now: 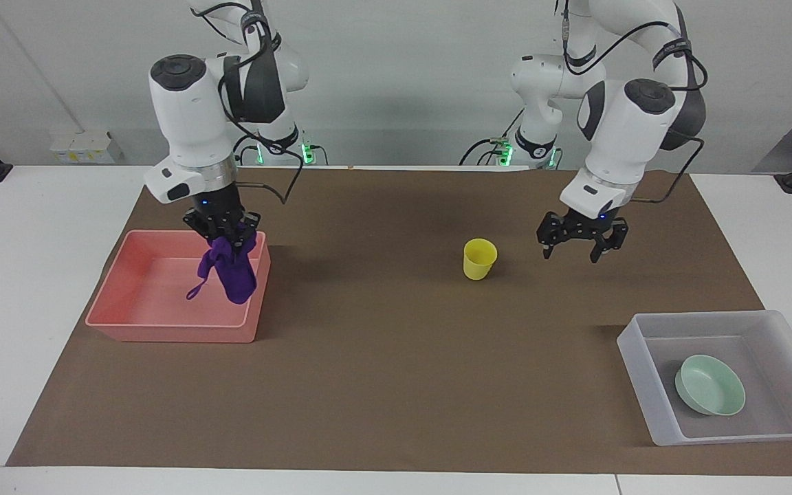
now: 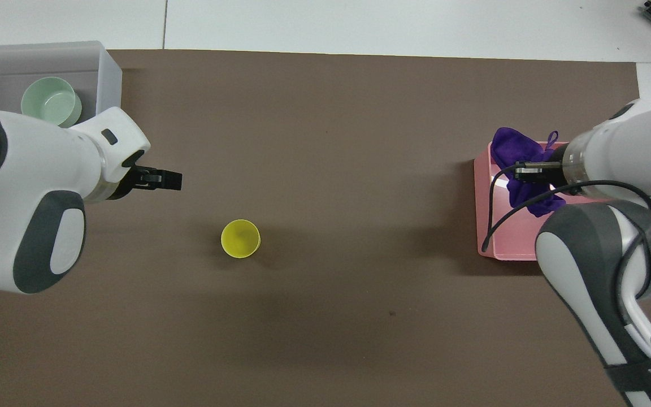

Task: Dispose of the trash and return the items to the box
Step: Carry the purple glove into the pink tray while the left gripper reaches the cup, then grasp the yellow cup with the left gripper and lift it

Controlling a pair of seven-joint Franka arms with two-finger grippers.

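Note:
My right gripper point(image 1: 225, 237) is shut on the purple cloth point(image 1: 232, 273) and holds it in the air over the pink bin point(image 1: 162, 331), at the bin's edge toward the table's middle. The cloth point(image 2: 515, 148) and its loop string hang down. My left gripper point(image 1: 570, 256) is open and empty, over the mat beside the yellow cup point(image 1: 480, 259), toward the left arm's end. It also shows in the overhead view point(image 2: 172, 180). The cup point(image 2: 240, 238) stands upright near the table's middle. The mint-green bowl point(image 1: 710, 385) lies in the whitish box point(image 1: 638, 368).
A brown mat point(image 1: 396, 385) covers most of the white table. The pink bin point(image 2: 486, 217) stands at the right arm's end, the box point(image 2: 109, 79) at the left arm's end, farther from the robots. The bowl point(image 2: 50, 103) sits near the box's middle.

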